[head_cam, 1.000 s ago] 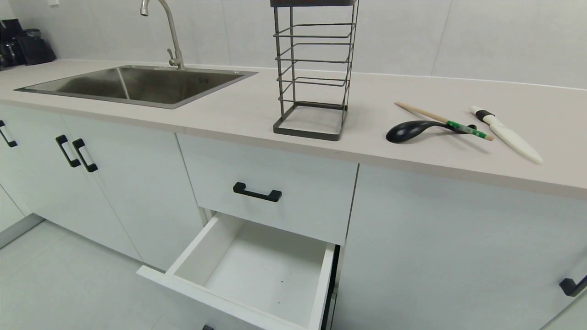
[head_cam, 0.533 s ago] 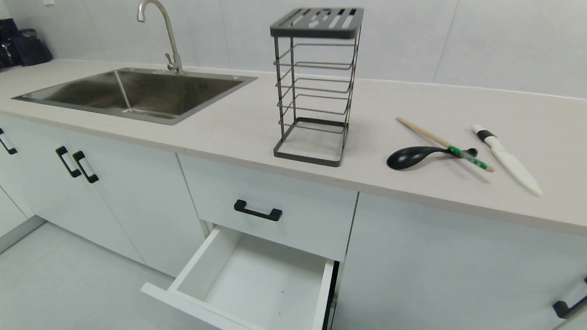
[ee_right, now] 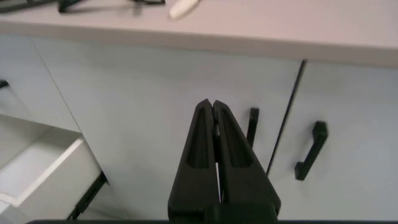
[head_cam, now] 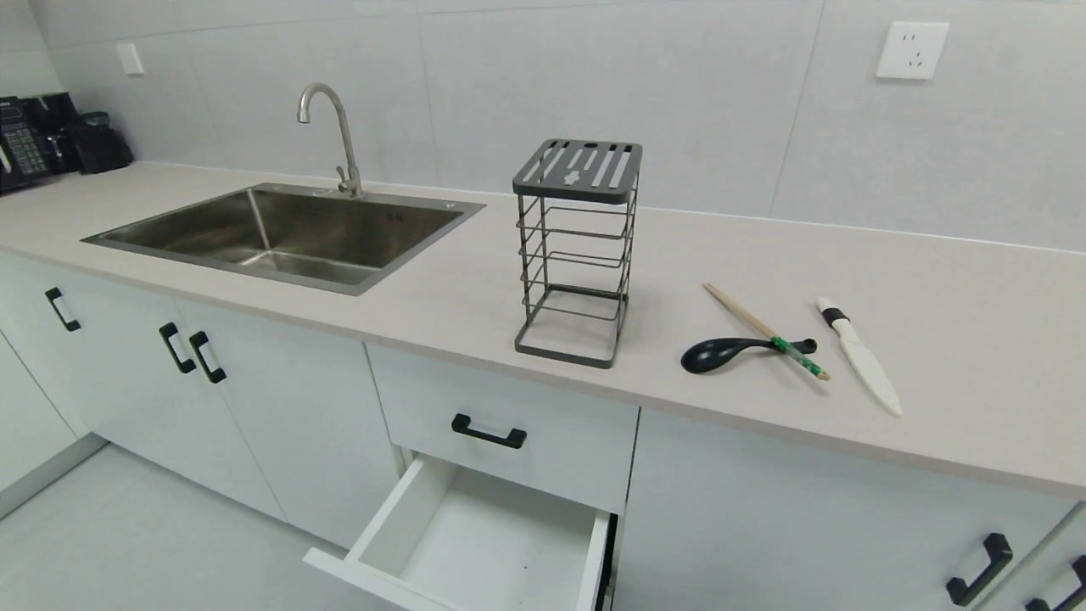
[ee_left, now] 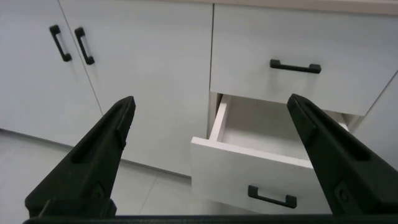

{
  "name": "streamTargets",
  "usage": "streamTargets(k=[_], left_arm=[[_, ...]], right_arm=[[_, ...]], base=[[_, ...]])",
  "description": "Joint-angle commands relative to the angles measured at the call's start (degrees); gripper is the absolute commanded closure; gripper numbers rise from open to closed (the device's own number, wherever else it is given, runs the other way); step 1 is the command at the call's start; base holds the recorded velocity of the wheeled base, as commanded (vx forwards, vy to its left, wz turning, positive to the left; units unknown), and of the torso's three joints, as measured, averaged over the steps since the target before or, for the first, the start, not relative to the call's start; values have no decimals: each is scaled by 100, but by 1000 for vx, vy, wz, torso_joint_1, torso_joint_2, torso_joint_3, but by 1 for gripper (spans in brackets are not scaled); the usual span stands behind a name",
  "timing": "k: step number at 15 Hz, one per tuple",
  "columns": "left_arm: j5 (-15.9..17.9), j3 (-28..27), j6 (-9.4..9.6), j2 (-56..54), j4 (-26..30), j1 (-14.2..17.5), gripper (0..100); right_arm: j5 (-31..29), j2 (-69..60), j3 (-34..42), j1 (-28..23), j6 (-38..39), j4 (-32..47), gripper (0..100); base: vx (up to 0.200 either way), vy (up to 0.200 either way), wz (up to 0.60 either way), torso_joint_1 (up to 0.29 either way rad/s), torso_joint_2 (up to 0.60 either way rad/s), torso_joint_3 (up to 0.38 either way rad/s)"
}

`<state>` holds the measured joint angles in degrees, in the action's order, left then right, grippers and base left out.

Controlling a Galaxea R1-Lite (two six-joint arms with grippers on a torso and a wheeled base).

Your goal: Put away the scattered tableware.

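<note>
On the counter's right part lie a black spoon (head_cam: 730, 350), a wooden chopstick (head_cam: 762, 328) with a green band resting across its handle, and a white knife (head_cam: 859, 367) with a black band. Left of them stands a dark wire rack (head_cam: 576, 251) with a slotted top. Below the counter an empty white drawer (head_cam: 479, 547) is pulled out. My left gripper (ee_left: 211, 118) hangs open in front of the cabinets, facing that drawer (ee_left: 267, 165). My right gripper (ee_right: 213, 124) is shut on nothing, low in front of the right cabinet doors; the knife's tip (ee_right: 184, 9) lies above it.
A steel sink (head_cam: 284, 233) with a tap (head_cam: 335, 136) is set in the counter's left part. A closed drawer with a black handle (head_cam: 488, 431) sits above the open one. Cabinet doors with black handles (head_cam: 191, 352) run along the left. Dark appliances (head_cam: 51, 136) stand at the far left.
The whole head view has shifted: the camera rose and pulled back, bringing in more wall and the rack's top. The counter things have not moved among themselves.
</note>
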<state>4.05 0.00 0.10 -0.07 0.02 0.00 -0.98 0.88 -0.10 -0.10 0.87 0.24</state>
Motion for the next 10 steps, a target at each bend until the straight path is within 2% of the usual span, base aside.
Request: streamTargets(k=[1, 4, 10], left_arm=[[0, 0, -1, 7, 6, 0, 0], [0, 0, -1, 7, 6, 0, 0], [0, 0, -1, 7, -2, 0, 0]], right_arm=[[1, 9, 1, 1, 1, -7, 100], [1, 9, 1, 1, -7, 2, 100], [10, 9, 1, 1, 19, 2, 100]], base=[[0, 0, 0, 344, -486, -217], [0, 0, 0, 382, -476, -240], [0, 0, 0, 282, -521, -248]])
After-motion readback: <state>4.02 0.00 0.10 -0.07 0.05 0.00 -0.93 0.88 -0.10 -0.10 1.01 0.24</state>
